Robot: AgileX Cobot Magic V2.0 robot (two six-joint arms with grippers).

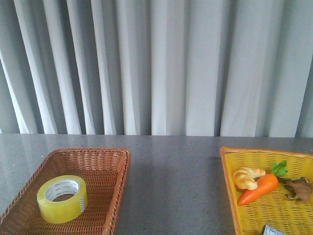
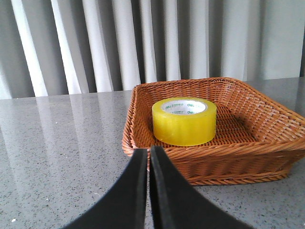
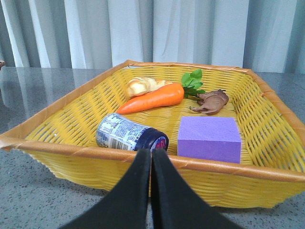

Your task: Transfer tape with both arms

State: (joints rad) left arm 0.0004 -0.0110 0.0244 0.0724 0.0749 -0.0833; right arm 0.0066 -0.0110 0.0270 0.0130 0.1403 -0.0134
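The tape (image 1: 62,198), a wide yellow roll with a white printed core, lies flat in the brown wicker basket (image 1: 115,161) at the front left. In the left wrist view the tape (image 2: 184,121) sits inside the brown basket (image 2: 257,157), beyond my left gripper (image 2: 148,151), which is shut with nothing between its fingers and stays outside the basket's near rim. My right gripper (image 3: 151,153) is shut and empty too, just outside the near rim of the yellow basket (image 3: 62,149). Neither arm shows in the front view.
The yellow basket (image 1: 228,186) at the front right holds an orange toy carrot (image 1: 259,189), a bread toy (image 1: 246,176) and a brown animal figure (image 1: 299,188). The right wrist view also shows a lying can (image 3: 127,133) and a purple block (image 3: 208,137) in it. Grey curtains hang behind the table.
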